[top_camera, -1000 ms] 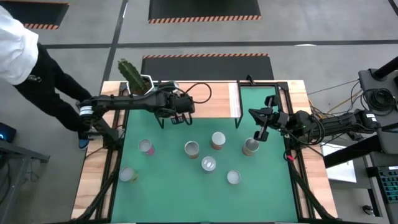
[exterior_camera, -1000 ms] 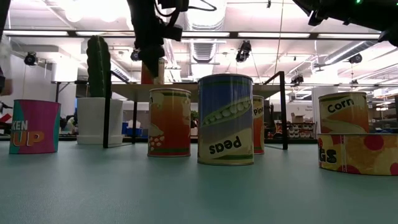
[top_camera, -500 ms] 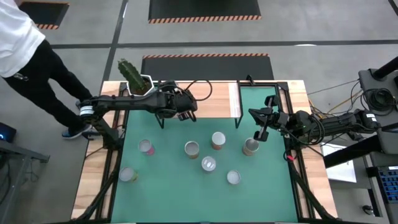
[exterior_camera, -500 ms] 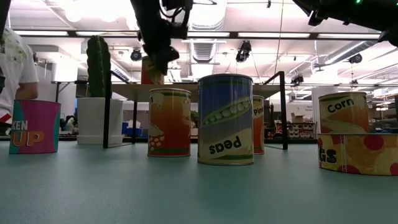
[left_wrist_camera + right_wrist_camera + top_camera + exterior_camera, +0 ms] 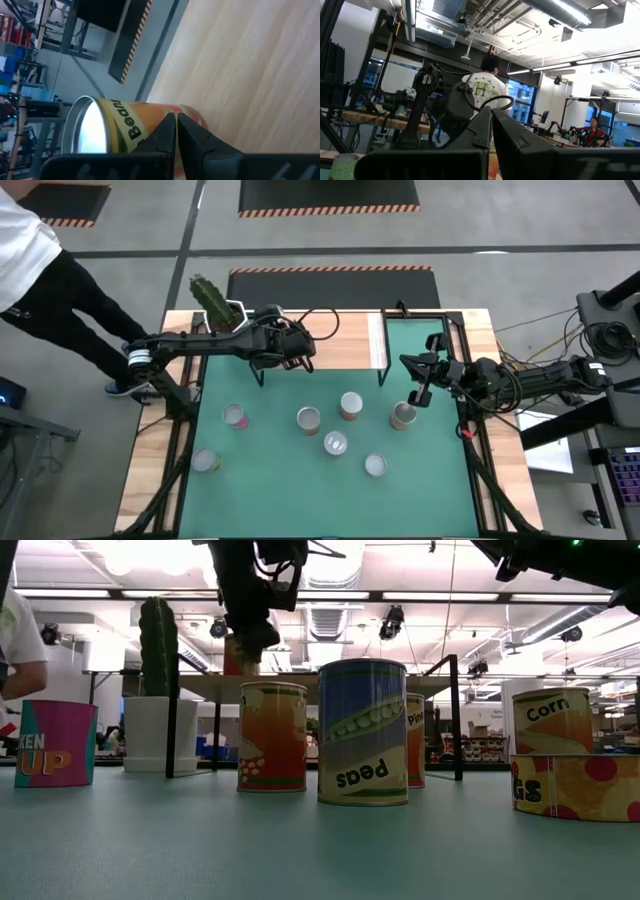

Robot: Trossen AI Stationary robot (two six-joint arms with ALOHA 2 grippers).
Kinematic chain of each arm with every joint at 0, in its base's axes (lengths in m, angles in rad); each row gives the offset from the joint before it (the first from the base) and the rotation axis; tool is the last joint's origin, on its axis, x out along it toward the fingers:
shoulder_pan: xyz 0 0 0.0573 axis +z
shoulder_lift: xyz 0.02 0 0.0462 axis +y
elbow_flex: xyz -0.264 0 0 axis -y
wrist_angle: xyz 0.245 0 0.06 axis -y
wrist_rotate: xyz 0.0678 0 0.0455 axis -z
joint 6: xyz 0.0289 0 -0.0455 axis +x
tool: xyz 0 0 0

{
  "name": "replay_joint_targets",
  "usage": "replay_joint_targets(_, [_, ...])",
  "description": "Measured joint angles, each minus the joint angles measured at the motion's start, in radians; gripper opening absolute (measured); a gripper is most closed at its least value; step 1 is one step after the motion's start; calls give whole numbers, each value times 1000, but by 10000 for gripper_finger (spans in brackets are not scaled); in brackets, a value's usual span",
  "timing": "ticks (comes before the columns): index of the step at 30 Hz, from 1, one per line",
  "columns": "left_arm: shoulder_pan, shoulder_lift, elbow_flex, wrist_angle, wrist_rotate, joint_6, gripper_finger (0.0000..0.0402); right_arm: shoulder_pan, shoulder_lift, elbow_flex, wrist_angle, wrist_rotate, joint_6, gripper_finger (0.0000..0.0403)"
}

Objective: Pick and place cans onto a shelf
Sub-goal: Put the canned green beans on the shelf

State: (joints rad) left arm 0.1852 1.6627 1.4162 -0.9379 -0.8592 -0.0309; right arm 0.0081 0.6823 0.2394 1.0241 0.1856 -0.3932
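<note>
An orange beans can [image 5: 150,125] stands on the light-wood shelf [image 5: 345,340] at the table's far side; it also shows in the low view [image 5: 236,655]. My left gripper [image 5: 297,352] hangs over the shelf, shut, its fingertips [image 5: 168,120] right in front of the can's side. Several more cans stand on the green mat, among them a peas can [image 5: 362,730], an orange can [image 5: 272,735] and a pink can [image 5: 55,743]. My right gripper [image 5: 420,383] is shut and empty, above the mat near a can [image 5: 402,415]. My left gripper's shut fingertips point at the label side of the beans can [image 5: 145,131], which stands upright on the shelf board. I cannot tell whether they touch it.
A white pot with a cactus [image 5: 215,305] stands at the shelf's left end. A black frame [image 5: 425,315] stands at the far right. A person [image 5: 40,270] stands beyond the table's left far corner. Cans are scattered over the mat's middle [image 5: 336,443].
My left gripper has gone a little toward the table's far edge and right, over the shelf, then eased back slightly left. The right arm has kept still. The person at the left has shifted.
</note>
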Motion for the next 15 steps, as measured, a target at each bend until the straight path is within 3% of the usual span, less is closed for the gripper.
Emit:
replay_joint_targets(5, [-4, -2, 0, -28, 12, 34, 0, 0, 0, 0, 0, 0, 0, 9])
replay_joint_targets(7, [-14, -12, 0, -43, 72, 66, 0, 0, 0, 0, 0, 0, 0, 9])
replay_joint_targets(10, [-28, -54, -3, -64, 278, 174, 0, 0, 0, 0, -2, 0, 0, 9])
replay_joint_targets(13, [-29, -138, -36, -53, 580, 326, 0, 0, 0, 0, -2, 0, 0, 9])
replay_joint_targets(15, [-27, -205, -69, -21, 639, 366, 0, 0, 0, 0, -2, 0, 0, 9])
